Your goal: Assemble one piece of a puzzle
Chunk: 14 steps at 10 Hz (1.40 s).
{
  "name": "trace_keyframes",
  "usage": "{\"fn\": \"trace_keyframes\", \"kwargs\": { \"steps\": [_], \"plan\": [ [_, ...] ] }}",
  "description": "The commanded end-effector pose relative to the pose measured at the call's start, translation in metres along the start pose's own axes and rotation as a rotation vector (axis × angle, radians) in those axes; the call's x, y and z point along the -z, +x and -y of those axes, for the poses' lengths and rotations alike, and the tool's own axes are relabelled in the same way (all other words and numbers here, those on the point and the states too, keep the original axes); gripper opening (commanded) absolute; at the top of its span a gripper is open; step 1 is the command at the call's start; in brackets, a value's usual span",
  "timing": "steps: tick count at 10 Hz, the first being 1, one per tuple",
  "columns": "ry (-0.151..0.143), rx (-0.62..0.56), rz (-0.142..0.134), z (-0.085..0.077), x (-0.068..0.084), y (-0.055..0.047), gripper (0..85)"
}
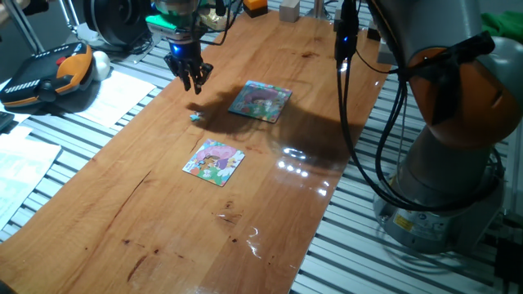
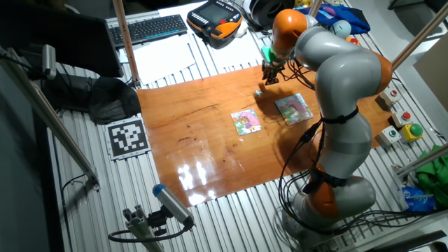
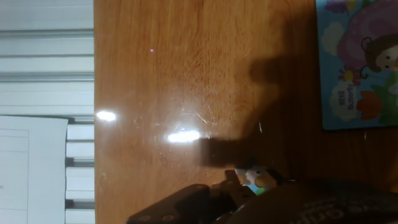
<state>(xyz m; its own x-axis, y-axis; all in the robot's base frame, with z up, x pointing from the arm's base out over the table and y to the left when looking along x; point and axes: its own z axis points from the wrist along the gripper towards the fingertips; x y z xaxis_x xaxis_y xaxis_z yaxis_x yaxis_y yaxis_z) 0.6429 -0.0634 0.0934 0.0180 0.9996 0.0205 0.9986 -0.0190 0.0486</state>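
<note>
Lying flat on the table (image 1: pixel 163 204), the piece (image 1: pixel 194 117) shows no clear long axis.

The piece (image 1: pixel 194 116), tiny, teal and whitish, lies flat on the desk (image 1: pixel 163 204). The puzzle (image 1: pixel 214 162), a purple-pink square with green and orange edging, lies flat, well apart.

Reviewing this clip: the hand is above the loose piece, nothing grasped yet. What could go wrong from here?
1. The piece is tiny and flat on the wood, so the hand hovering above could close off-centre and flick it away.
2. In the hand view the piece sits at the frame's lower edge, partly hidden, so alignment is hard to check.
3. Two similar squares lie nearby: the puzzle and the blue-bordered puzzle. The piece might get carried to the wrong one.
</note>
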Motion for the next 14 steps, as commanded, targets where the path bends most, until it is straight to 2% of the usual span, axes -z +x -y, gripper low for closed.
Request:
{"fn": "trace_keyframes", "kwargs": {
  "steps": [1, 2, 3, 6, 9, 12, 14],
  "plan": [
    [0.0, -0.011, -0.004, 0.0, -0.002, 0.0, 34.0],
    [-0.008, -0.026, -0.005, -0.001, -0.004, 0.001, 34.0],
    [-0.016, -0.038, -0.003, -0.001, -0.006, 0.003, 51.0],
    [-0.01, -0.05, 0.004, -0.001, -0.012, 0.006, 51.0],
    [0.009, -0.048, -0.014, 0.0, -0.02, 0.008, 51.0],
    [0.002, -0.046, -0.028, 0.004, -0.032, 0.008, 51.0],
    [-0.006, -0.044, -0.021, 0.005, -0.037, 0.007, 51.0]
  ]
}}
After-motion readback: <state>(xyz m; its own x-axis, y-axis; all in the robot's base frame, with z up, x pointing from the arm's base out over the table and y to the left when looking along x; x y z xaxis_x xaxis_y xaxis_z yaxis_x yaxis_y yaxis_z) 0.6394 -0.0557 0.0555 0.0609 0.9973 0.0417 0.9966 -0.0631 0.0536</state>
